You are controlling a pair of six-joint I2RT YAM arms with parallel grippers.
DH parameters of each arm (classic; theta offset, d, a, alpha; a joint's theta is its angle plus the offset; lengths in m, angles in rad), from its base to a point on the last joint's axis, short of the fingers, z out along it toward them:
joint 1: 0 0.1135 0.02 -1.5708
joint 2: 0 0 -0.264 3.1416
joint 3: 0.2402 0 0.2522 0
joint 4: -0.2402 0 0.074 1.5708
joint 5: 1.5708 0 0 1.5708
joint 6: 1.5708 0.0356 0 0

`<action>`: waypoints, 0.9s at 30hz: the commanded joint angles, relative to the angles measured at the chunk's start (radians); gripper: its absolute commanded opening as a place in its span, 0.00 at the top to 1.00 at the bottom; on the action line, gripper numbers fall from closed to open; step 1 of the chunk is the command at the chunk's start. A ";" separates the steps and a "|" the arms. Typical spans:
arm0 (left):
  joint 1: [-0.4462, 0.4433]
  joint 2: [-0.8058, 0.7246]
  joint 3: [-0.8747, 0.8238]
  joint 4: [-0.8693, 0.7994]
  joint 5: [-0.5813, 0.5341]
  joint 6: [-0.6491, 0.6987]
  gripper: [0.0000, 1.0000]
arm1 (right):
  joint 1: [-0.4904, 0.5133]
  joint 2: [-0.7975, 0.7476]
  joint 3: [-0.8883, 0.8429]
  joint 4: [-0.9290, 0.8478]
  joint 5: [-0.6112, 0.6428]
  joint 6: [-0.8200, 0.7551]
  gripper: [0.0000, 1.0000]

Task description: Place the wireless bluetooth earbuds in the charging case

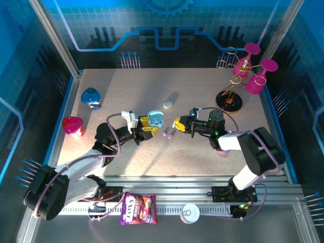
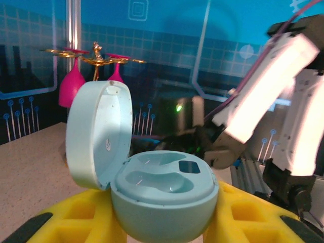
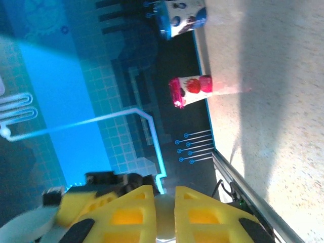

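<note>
My left gripper (image 1: 151, 126) is shut on the light blue charging case (image 1: 155, 119), held off the table with its lid swung open. In the left wrist view the case (image 2: 162, 177) sits between the yellow fingers (image 2: 61, 217), and both of its wells are empty. Just right of the case, my right gripper (image 1: 177, 123) points toward it. Its yellow fingers (image 3: 126, 212) are shut on a small pale round earbud (image 3: 164, 217). Two purple earbuds (image 1: 169, 133) lie on the table below the gap between the grippers.
A pale pebble-shaped case (image 1: 168, 104) lies behind the grippers. A blue cup (image 1: 91, 97) and a pink yoghurt cup (image 1: 73, 126) stand at the left. A gold rack with pink glasses (image 1: 246, 76) stands at the back right. A snack bag (image 1: 137, 208) lies at the near rail.
</note>
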 commanded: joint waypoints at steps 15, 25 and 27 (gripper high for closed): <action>-0.018 0.193 -0.016 0.258 -0.282 0.096 0.68 | 0.193 -0.256 0.385 -0.610 0.146 -0.536 0.90; -0.063 0.192 0.003 0.241 -0.308 0.145 0.68 | 0.285 -0.205 0.488 -0.772 0.281 -0.662 0.91; -0.066 0.181 0.004 0.224 -0.312 0.153 0.68 | 0.302 -0.196 0.501 -0.804 0.307 -0.681 0.91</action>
